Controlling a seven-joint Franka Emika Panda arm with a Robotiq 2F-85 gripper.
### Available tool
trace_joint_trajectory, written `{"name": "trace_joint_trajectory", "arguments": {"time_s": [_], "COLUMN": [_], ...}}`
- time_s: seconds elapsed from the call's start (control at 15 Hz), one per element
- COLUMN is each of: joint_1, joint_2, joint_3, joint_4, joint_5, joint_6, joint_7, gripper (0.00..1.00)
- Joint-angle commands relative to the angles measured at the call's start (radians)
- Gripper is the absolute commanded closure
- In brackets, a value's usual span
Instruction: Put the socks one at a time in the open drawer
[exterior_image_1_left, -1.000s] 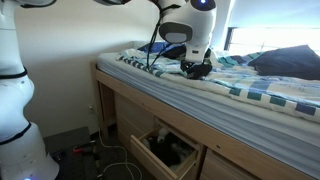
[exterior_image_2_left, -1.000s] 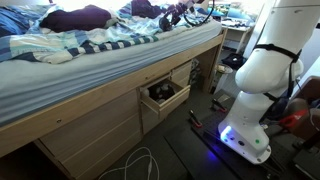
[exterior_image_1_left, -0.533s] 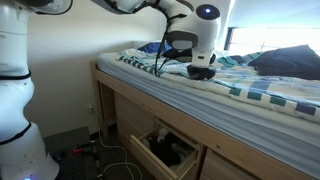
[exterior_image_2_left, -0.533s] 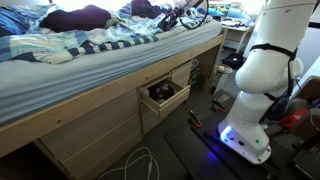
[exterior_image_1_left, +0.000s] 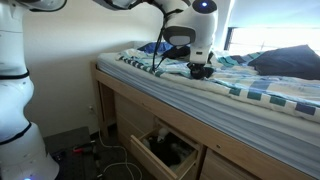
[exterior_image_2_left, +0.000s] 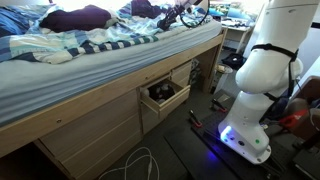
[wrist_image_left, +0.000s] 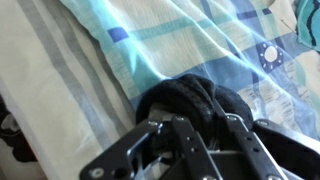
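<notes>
Gripping state: the jaws of the gripper are drawn in on a bunched fold of a black sock. Dark fabric fills the gap between them in the wrist view, so I judge it held.
Sock, place: on top of the bed, lying on the striped bedding, a little in from the bed's long front edge.
Gripper, place: in an exterior view the gripper sits low on the bed's top, pointing down.
Drawer, place: the drawer stands pulled open in the bed's frame, below the mattress. Something dark lies in it, too small to name.
Weight: probably very light, no load to speak of.
Stiffness: soft and limp. It should sag and hang from the pinch rather than keep a shape.
Surface: knit cloth, likely grippy against the jaws, and liable to cling to the bedding.
Fragility: none apparent, so a firm squeeze should do no harm.
Where to hold: the thick gathered middle, as taken now, and the sock alone without the sheet beneath.
Risk: a dangling end could catch on the bed's edge on the way down.
</notes>
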Motion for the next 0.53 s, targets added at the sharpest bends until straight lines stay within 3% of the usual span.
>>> {"name": "trace_joint_trajectory", "arguments": {"time_s": [0.0,0.47], "joint_1": [0.018,0.03], "joint_2": [-0.151,-0.441], "joint_3": [-0.001,0.033], "joint_4": [-0.168,-0.489], "joint_5": [-0.049,-0.223], "joint_6": [-0.022,-0.045], "joint_7": [0.049,0.203], "gripper": [0.95,0.95]}}
